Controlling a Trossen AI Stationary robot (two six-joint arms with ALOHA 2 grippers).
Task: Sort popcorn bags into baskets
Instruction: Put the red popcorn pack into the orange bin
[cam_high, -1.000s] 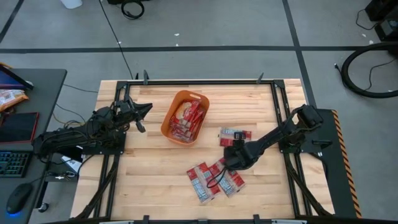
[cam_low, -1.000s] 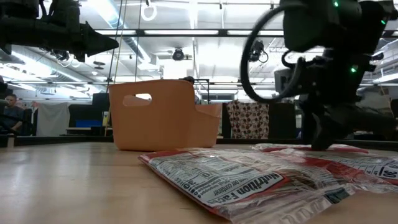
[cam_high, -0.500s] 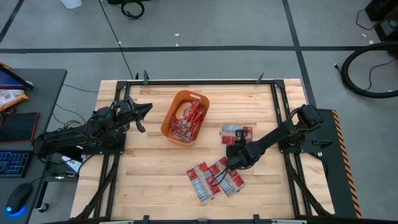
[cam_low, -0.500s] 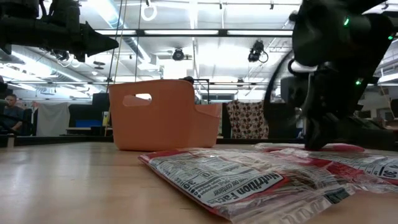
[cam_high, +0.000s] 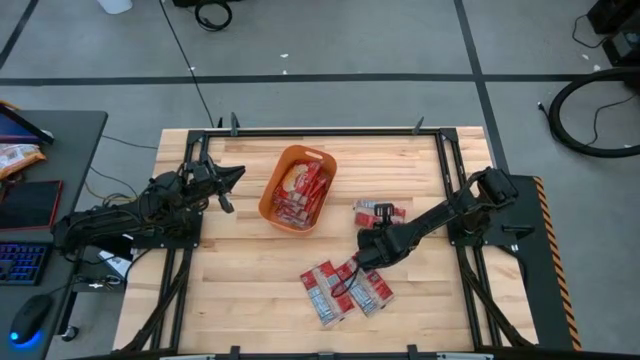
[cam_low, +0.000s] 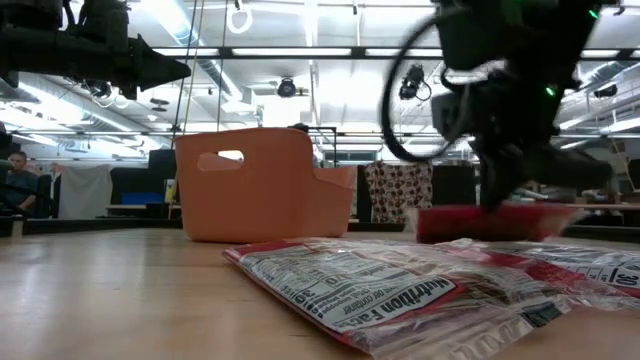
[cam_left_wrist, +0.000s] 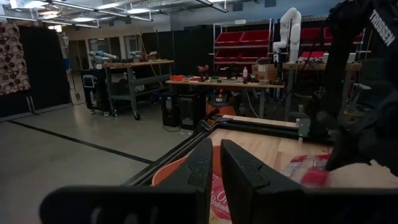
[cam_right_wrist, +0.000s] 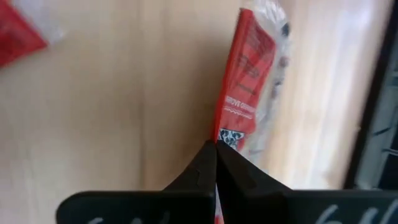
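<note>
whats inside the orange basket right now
The orange basket holds several red popcorn bags, one showing a cream centre picture. They overlap, so the count and the basket floor are hidden. The low view shows only its outer wall.

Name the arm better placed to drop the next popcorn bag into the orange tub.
Right. The right gripper is shut on a flat red popcorn packet, lifted off the wooden table beside the orange plastic tub. The left gripper hangs empty, jaws shut, on the tub's far side.
</note>
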